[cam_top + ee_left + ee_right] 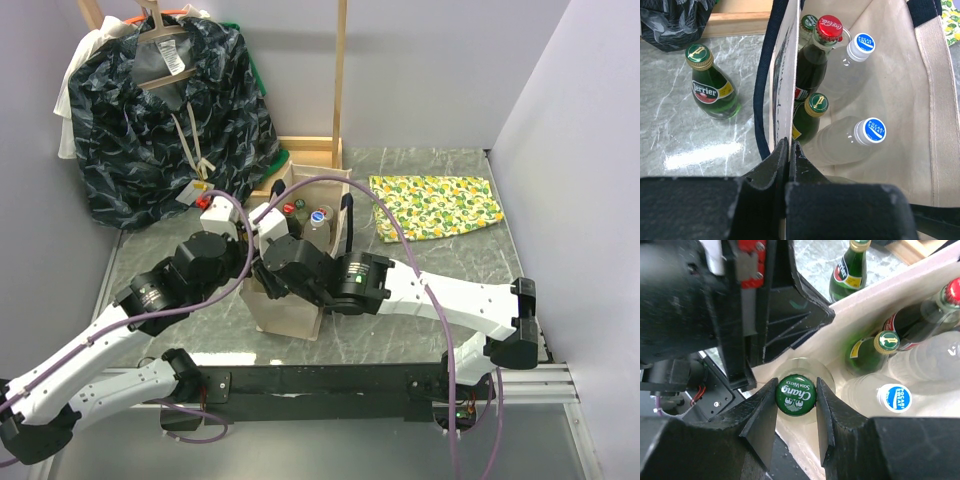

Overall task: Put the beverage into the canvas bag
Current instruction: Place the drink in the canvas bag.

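Left gripper [789, 150] was closed tight, pinching left wall of canvas bag [880, 75] at rim. Right gripper [796, 392] stood partly open, fingers clamped on green cap of Chang bottle [795, 400], upright at bag's near wall, seemingly just inside; view was poor. Other bottles [827, 27] stood inside bag. Perrier bottle [712, 92] stood on table, left of bag.

A dark blue patterned garment [160, 120] is hanging at the far left corner of the grey marbled table [455, 258]. 1 yellow lemon-print cloth [436, 207] is lying flat on it, right of an upright wooden post [341, 80].
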`<state>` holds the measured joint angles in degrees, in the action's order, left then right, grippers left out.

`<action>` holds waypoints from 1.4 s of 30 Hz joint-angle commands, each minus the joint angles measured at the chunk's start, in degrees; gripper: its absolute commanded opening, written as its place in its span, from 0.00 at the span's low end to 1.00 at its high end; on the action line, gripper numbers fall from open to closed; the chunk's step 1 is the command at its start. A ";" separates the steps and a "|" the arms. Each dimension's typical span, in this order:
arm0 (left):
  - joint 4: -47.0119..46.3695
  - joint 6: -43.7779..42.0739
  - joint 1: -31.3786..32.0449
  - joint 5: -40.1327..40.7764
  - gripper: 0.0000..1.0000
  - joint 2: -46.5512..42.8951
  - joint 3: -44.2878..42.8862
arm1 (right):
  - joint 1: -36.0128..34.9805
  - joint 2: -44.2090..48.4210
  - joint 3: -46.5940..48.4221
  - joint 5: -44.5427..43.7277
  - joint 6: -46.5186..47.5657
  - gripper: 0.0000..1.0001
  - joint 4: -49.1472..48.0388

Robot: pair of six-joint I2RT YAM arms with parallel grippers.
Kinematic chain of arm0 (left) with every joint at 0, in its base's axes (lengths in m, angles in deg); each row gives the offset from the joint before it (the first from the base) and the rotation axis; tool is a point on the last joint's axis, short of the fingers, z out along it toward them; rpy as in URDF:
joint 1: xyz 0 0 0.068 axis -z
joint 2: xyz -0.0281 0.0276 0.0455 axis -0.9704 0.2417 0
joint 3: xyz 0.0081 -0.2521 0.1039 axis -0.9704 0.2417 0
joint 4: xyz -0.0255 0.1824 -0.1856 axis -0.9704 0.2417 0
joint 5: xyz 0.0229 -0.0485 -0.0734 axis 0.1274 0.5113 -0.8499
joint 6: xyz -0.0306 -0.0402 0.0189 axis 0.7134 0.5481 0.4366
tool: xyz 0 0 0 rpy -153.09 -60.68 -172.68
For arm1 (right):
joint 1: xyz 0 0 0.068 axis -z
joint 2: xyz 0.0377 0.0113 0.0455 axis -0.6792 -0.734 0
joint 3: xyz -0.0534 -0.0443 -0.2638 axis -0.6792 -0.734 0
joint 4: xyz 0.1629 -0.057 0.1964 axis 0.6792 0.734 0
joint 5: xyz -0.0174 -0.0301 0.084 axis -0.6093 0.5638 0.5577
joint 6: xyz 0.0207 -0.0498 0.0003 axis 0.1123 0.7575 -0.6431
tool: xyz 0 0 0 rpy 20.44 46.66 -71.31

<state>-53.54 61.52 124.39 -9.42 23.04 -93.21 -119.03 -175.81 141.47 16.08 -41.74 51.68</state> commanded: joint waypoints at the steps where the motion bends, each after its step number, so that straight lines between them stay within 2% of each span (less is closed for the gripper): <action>1: -10.67 -0.26 -0.04 0.34 0.01 -4.38 -2.15 | -0.74 1.74 1.02 -0.59 -2.27 0.00 -10.54; 2: -10.41 -0.17 -0.04 0.51 0.03 -4.47 -2.15 | -0.74 1.66 0.76 -0.59 -2.36 0.00 -10.80; 5: -9.96 -0.34 -0.04 0.43 0.15 -4.73 -2.41 | -0.74 1.48 0.49 -0.51 -2.54 0.00 -10.89; 6: -9.88 -0.35 -0.04 0.34 0.23 -4.91 -2.41 | -0.74 1.48 0.32 -0.59 -2.63 0.00 -11.06; 7: -9.79 -0.43 -0.04 -0.36 0.27 -4.99 -2.41 | -0.74 1.39 0.14 -0.42 -2.63 0.00 -11.06; 12: -9.52 -0.43 -0.04 -0.98 0.35 -5.79 -2.50 | -0.74 1.13 -0.30 -0.25 -2.98 0.00 -11.06; 22: -7.86 0.00 -0.04 1.21 0.36 -6.66 -2.24 | -0.66 0.08 -0.48 0.28 -3.33 0.00 -10.80; 31: 0.40 3.25 -0.04 4.82 0.37 -7.01 -2.94 | -0.39 -1.86 -0.47 1.25 -3.94 0.00 -10.19; 42: 4.62 5.19 -0.04 6.40 0.39 -7.46 -3.03 | 0.05 -2.74 -1.53 2.22 -5.00 0.00 -9.92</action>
<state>-50.66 65.02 124.37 -4.61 15.41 -94.17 -118.74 -180.14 138.98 16.43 -43.92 49.62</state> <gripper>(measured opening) 0.382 0.397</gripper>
